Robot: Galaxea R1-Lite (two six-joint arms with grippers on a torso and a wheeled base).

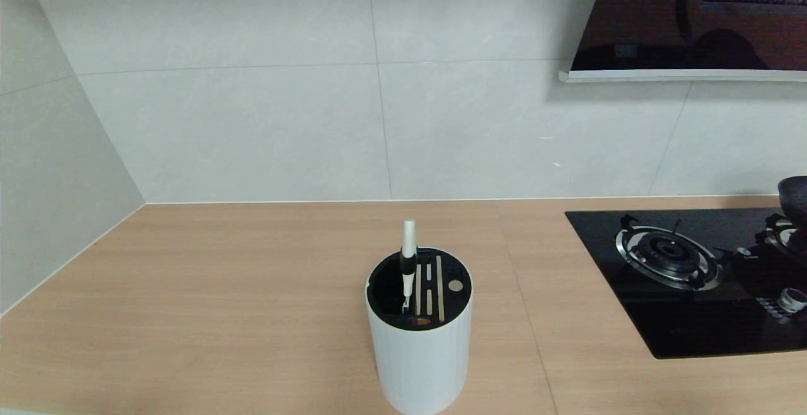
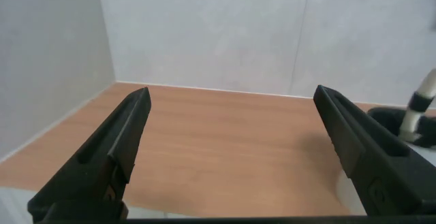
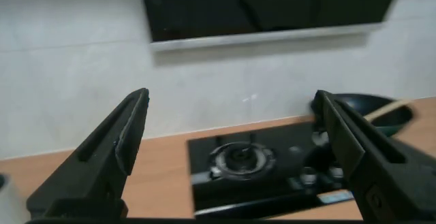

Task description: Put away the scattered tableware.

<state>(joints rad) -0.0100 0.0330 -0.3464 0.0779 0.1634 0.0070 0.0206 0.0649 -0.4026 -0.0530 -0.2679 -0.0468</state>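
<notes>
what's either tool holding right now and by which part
Nothing is held. The left tool is open before bare counter, and the right tool is open facing the stove. The utensil stands in the white holder.

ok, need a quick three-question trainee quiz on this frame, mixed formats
1. True or false: the white-handled utensil stands upright in the holder.
2. Multiple choice: on which side of the holder is the gas hob? A) the robot's left B) the robot's right C) directly behind it, against the wall
3. Fill in: the jaws of the left gripper and the right gripper are both ____.
Key: 1 true; 2 B; 3 open.
</notes>
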